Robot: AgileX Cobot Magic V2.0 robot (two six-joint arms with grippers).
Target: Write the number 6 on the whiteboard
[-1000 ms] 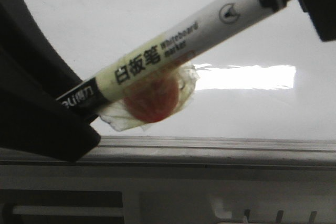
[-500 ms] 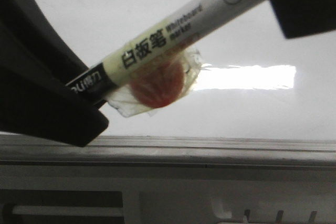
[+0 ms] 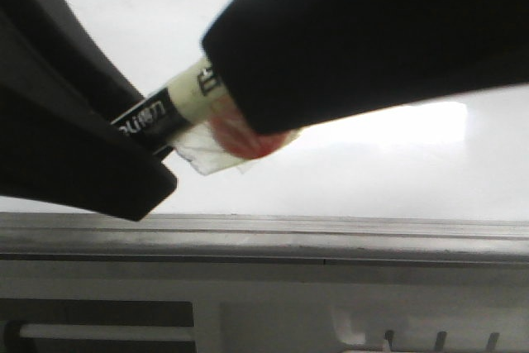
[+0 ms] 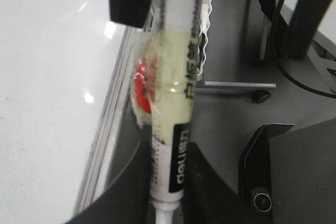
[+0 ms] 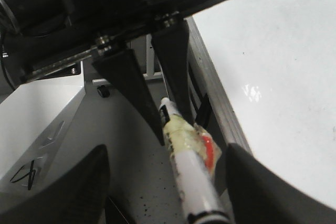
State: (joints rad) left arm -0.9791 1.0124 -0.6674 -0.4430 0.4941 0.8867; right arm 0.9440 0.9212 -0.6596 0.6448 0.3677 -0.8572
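Note:
A white marker [image 3: 178, 109] with a black band, yellowish tape and a red disc [image 3: 240, 140] is held in the air in front of the glossy whiteboard [image 3: 124, 22]. My left gripper [image 3: 140, 150] is shut on the marker's banded end, as the left wrist view shows [image 4: 173, 182]. My right gripper [image 3: 364, 39] covers most of the marker's other end. In the right wrist view its jaws [image 5: 168, 153] stand wide apart on either side of the marker [image 5: 191, 177], not touching it. No number 6 shows on the board.
The board's grey metal frame edge [image 3: 264, 233] runs along the bottom, with a grey ridged tray with dark slots [image 3: 413, 324] below it. A bright glare patch [image 3: 413, 121] lies on the board. A dark floor with stand legs [image 4: 236, 84] lies beside the board.
My right gripper has moved down and left along the marker and now hides most of its barrel. The left gripper keeps its hold and has barely moved.

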